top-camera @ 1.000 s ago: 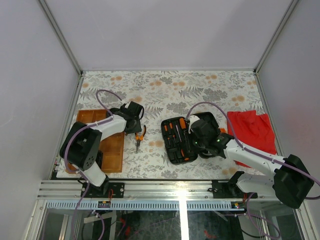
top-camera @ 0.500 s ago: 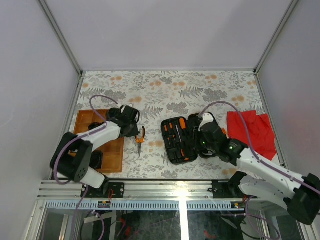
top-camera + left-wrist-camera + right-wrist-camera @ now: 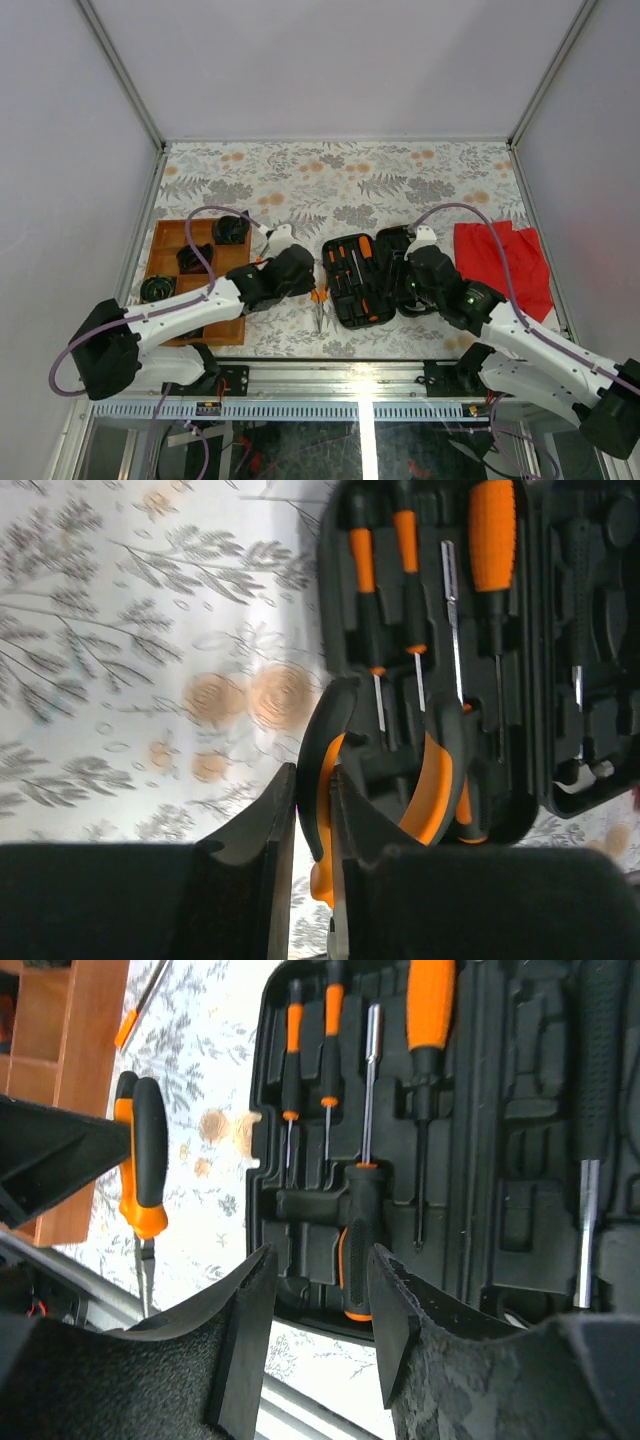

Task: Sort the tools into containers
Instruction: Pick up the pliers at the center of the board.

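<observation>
Left tool [image 3: 310,785] pinches pliers [image 3: 437,775] beside case [image 3: 590,630].

**Far side open, near strip crowded**

Beyond the tool case [image 3: 348,312] and wooden tray [image 3: 168,238], the floral table [image 3: 340,180] lies open across its whole width. The strip between tray and case is blocked by the left gripper [image 3: 312,292] clamping pliers [image 3: 317,310]. The right arm [image 3: 470,300] overhangs the case's right half; a red cloth [image 3: 505,262] lies beside it

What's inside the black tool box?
Screwdrivers with orange-and-black handles and a hammer lie in the tool case. From above, the right arm covers much of its right half.
</observation>
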Tool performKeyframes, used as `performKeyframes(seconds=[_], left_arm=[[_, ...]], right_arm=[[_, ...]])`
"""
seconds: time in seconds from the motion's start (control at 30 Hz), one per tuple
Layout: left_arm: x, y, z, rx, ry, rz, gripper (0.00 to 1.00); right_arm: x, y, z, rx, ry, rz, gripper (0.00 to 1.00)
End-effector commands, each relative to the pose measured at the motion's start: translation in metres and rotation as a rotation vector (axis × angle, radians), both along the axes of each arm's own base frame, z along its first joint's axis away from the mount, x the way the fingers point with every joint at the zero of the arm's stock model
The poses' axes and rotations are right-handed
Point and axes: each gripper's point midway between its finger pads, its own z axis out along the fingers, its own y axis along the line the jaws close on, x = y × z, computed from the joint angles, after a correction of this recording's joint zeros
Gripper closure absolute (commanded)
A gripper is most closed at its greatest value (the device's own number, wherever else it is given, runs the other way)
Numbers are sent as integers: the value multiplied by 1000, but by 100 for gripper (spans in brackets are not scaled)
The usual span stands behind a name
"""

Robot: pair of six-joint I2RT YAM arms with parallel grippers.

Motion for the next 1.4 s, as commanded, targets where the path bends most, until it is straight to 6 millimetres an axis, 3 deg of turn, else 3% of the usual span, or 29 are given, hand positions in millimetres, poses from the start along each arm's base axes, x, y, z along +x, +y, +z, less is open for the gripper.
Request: performKeyframes(seconds=[0.0,0.3,0.87,1.0,1.07,1.17,1.37], left_arm=[[7,-24,29,-61,-77,166,100],[-1,-59,18,-12,-62,178,100],[-12,-84,19,-27,-72,122,100],[-14,-86,18,-34,-74,113,100],[-15,-88,18,-39,-75,109,100],[-15,-89,18,-56,-76,98,90],[-16,-84,26,-54,-111,61,59]], right_arm=[[1,32,27,103,-4,98,52],[-6,57,17,142,62,196,54],[0,66,-18,91,139,202,54],[0,66,-23,79,151,198,61],[1,65,-23,82,147,193,72],[3,62,-20,80,130,178,86],[12,45,-14,30,90,94,99]])
